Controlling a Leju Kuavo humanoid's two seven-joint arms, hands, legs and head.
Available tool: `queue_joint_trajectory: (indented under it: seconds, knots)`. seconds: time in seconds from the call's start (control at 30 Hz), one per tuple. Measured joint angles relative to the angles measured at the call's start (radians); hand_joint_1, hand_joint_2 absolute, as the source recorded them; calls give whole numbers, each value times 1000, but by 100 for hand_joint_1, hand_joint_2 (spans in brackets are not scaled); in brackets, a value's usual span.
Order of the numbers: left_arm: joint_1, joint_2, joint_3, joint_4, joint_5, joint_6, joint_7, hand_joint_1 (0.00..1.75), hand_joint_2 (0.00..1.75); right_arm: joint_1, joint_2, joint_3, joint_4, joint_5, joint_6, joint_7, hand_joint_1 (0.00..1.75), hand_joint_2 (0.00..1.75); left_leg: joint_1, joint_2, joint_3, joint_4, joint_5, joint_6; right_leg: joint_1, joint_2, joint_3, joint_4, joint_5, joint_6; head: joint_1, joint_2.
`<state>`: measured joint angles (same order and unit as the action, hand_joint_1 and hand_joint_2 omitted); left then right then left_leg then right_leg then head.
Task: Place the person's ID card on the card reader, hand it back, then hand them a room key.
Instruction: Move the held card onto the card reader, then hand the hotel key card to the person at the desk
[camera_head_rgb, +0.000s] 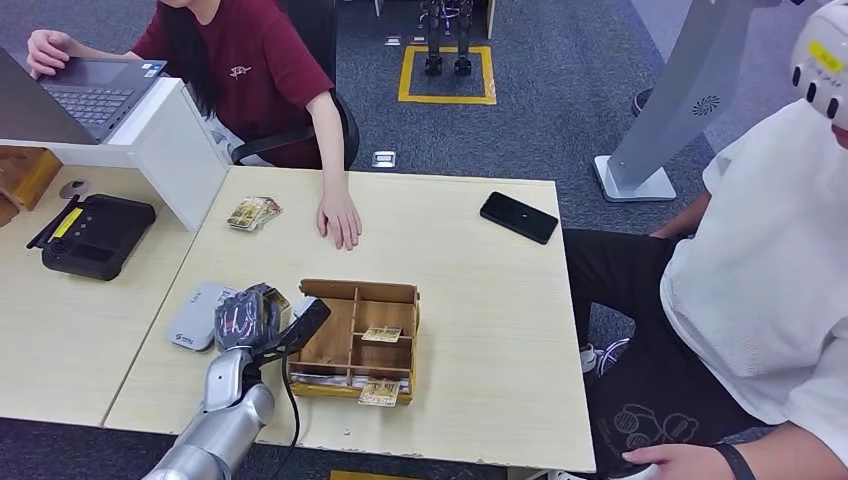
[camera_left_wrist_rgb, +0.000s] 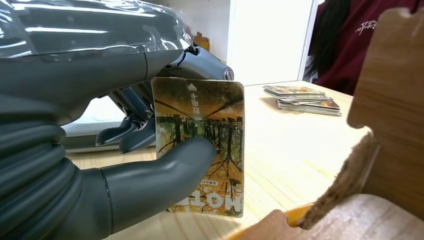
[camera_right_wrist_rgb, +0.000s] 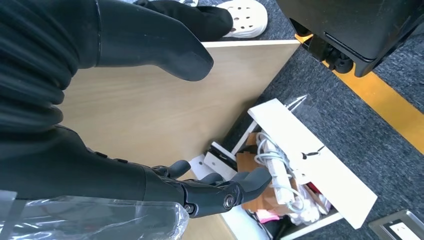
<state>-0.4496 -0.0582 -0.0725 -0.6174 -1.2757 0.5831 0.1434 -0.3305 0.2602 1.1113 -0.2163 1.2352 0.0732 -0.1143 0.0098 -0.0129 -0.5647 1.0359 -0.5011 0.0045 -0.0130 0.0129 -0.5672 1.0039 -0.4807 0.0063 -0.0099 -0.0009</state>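
Left hand (camera_head_rgb: 248, 320) sits at the near edge of the bench (camera_head_rgb: 480, 300), just left of the wooden organiser tray (camera_head_rgb: 352, 338). Thumb and fingers pinch a card (camera_left_wrist_rgb: 202, 147) upright; it carries a forest picture with "HOTEL" lettering, so this is likely a room key rather than the ID. Right hand (camera_right_wrist_rgb: 150, 125) hangs beside the bench edge over the floor, fingers apart, holding nothing.

Step judged: the last one, handing over the room key, since the card is already lifted and clear of the tray. I cannot tell from these views whether the ID has gone back.

Just beside the left hand, on its far-left side, lies the white card reader (camera_head_rgb: 200, 315). More cards lie in the tray compartments, and one rests at its near lip. Further out, a card stack (camera_head_rgb: 253, 212) sits near the person's hand (camera_head_rgb: 340, 218), which lies flat on the bench, palm down.

Next move calls for carrying the card forward and slightly right toward that hand, keeping the pinch firm and clearing the tray's left wall.

Room: open bench between tray and person. A black phone (camera_head_rgb: 518, 216) lies far right, well apart. A white divider (camera_head_rgb: 185, 150) borders the far left.
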Motion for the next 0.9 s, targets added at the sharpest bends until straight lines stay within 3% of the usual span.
queue_joint_trajectory:
  seconds: [0.27, 0.47, 0.63, 0.9]
  knots:
    - [-18, 0, 0, 37, 28, -12, -42, 175, 175, -4, 1, 20, 0, 10, -1, -35, 0, 175, 0, -1, 2, 0, 2, -1, 0, -1, 2, 0, 1, 0, 0, 0]
    - [-15, -5, 2, 32, 145, -46, -186, 175, 175, -4, 1, 29, 0, 18, -3, -46, 0, 175, 0, -1, 2, 0, 2, -1, 0, -1, 2, 0, 1, 0, 0, 0]
    - [15, -16, 2, -31, 222, -24, -265, 175, 175, -4, 1, 41, 0, 27, -5, -54, 0, 175, 0, 0, 0, 0, 2, -1, 0, 0, 0, 0, 1, 0, 0, 0]
    - [58, -21, 0, -164, 287, -8, -299, 175, 175, -2, 1, 53, 0, 37, -6, -65, 0, 175, 0, 0, -2, 0, 2, -1, 0, 0, -2, 0, 1, 0, 0, 0]
